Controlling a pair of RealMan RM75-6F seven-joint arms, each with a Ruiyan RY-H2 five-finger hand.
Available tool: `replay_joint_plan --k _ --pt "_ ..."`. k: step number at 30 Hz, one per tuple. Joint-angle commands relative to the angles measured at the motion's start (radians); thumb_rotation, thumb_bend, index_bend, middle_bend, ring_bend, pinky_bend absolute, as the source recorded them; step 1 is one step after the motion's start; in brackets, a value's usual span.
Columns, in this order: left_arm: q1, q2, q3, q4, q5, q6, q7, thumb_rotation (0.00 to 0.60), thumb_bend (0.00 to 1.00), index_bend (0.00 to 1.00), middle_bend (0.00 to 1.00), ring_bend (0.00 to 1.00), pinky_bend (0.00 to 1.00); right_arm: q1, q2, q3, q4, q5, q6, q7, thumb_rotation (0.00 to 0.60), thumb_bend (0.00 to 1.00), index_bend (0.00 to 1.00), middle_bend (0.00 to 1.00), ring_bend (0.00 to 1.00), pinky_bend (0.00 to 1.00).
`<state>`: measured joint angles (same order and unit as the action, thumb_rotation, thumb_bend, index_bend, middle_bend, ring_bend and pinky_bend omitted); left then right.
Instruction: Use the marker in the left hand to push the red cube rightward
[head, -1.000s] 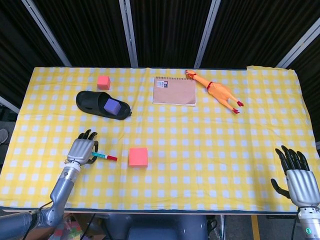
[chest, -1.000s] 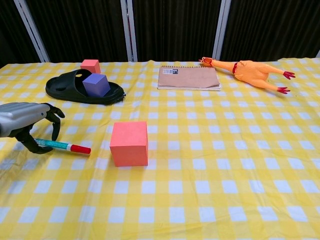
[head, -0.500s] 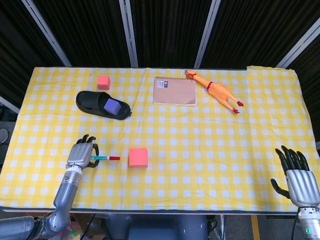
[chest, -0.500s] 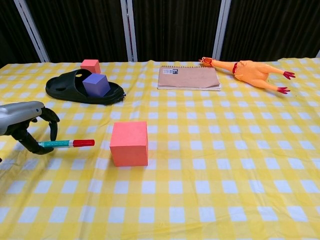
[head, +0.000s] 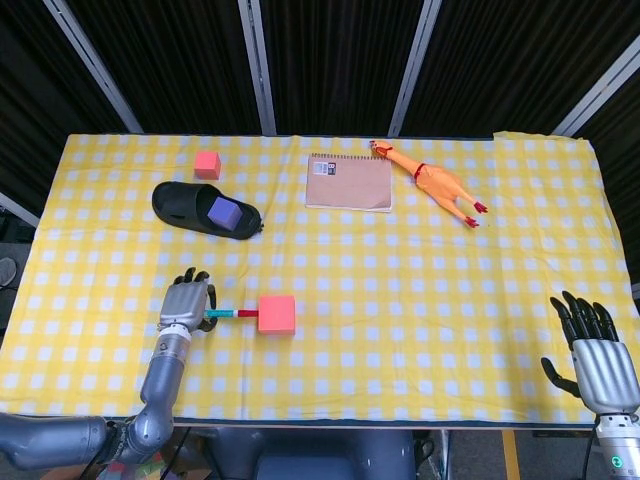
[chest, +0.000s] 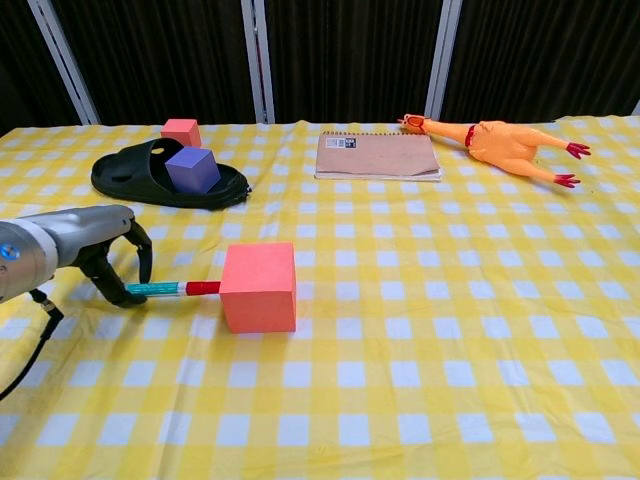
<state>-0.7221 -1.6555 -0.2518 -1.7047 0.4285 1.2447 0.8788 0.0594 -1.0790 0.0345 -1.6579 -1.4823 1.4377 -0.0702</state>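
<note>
Left hand (chest: 95, 250) grips the marker (chest: 172, 289) — tip seemingly touching the red cube (chest: 258, 287); right hand (head: 595, 355) spread, empty.

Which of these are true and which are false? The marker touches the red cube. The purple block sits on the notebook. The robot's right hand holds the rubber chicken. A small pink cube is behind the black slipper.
1. The marker in the left hand touches the red cube. True: its red end meets the cube's left side.
2. The purple block sits on the notebook. False: it rests in the black slipper.
3. The right hand holds the rubber chicken. False: that hand is open and holds nothing, at the table's near right edge; the chicken lies far off by the notebook.
4. A small pink cube is behind the slipper. True.
</note>
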Motion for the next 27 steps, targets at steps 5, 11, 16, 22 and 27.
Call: replay_joint_plan --k 5,11,16,22,27 --pt "-0.081 -0.076 -0.048 0.028 -0.083 0.028 0.063 0.600 0.51 0.62 0.13 0.02 0.14 0.000 0.001 0.001 -0.002 0.001 0.000 0.003 0.600 0.38 0.00 0.00 0.00 0.00" --pt "-0.124 -0.120 -0.067 0.039 -0.093 0.040 0.079 0.600 0.51 0.62 0.13 0.02 0.14 0.001 0.001 0.001 -0.001 0.003 -0.002 0.006 0.600 0.38 0.00 0.00 0.00 0.00" --pt "-0.153 -0.153 -0.082 0.052 -0.118 0.047 0.090 0.600 0.51 0.62 0.13 0.02 0.14 0.000 0.001 0.001 0.002 -0.001 0.001 0.007 0.600 0.38 0.00 0.00 0.00 0.00" --pt "-0.171 -0.157 -0.075 0.052 -0.153 0.062 0.126 0.600 0.51 0.62 0.13 0.02 0.14 0.000 0.004 0.002 0.002 0.002 0.001 0.017 0.600 0.38 0.00 0.00 0.00 0.00" --pt "-0.172 -0.127 -0.071 0.028 -0.173 0.069 0.145 0.600 0.51 0.62 0.13 0.02 0.14 0.000 0.003 0.002 0.001 0.000 0.002 0.017 0.600 0.38 0.00 0.00 0.00 0.00"
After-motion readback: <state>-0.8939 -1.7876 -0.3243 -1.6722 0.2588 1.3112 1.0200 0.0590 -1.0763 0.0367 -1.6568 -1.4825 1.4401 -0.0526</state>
